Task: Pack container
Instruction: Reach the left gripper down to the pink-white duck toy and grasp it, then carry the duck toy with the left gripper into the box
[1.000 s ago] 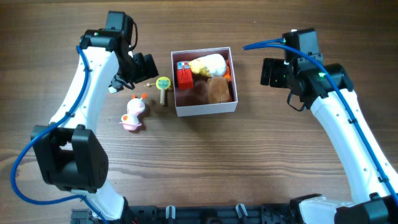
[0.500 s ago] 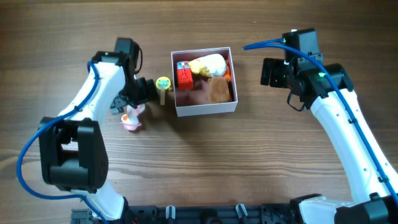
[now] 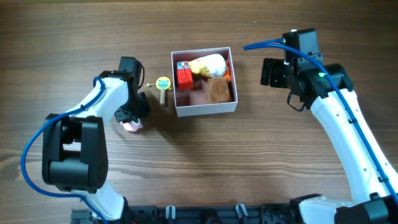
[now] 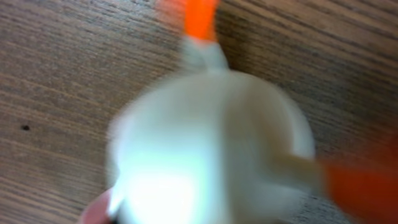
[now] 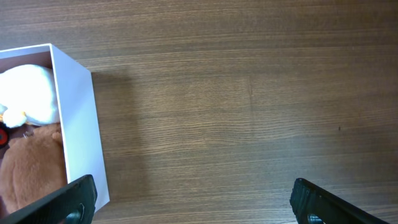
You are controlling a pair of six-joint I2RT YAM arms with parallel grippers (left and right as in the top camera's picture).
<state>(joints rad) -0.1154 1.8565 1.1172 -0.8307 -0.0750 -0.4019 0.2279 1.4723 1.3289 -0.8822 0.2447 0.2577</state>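
Dark wood-grain table [image 3: 249, 162] runs under both arms, with the container [image 3: 205, 109] mid-table, holding a red block [image 3: 184, 76], a pale plush [image 3: 208, 64] and a brown plush [image 3: 217, 90]. My left tool [image 3: 132, 117] is down over the white duck toy [image 3: 131, 127], which blurs across its wrist view; whether the fingers grip it I cannot tell. From there the container lies to my right and slightly farther out, past the yellow lollipop toy [image 3: 163, 83]. My right tool [image 5: 193, 202] hangs wide open, empty, near the container's right-hand wall.
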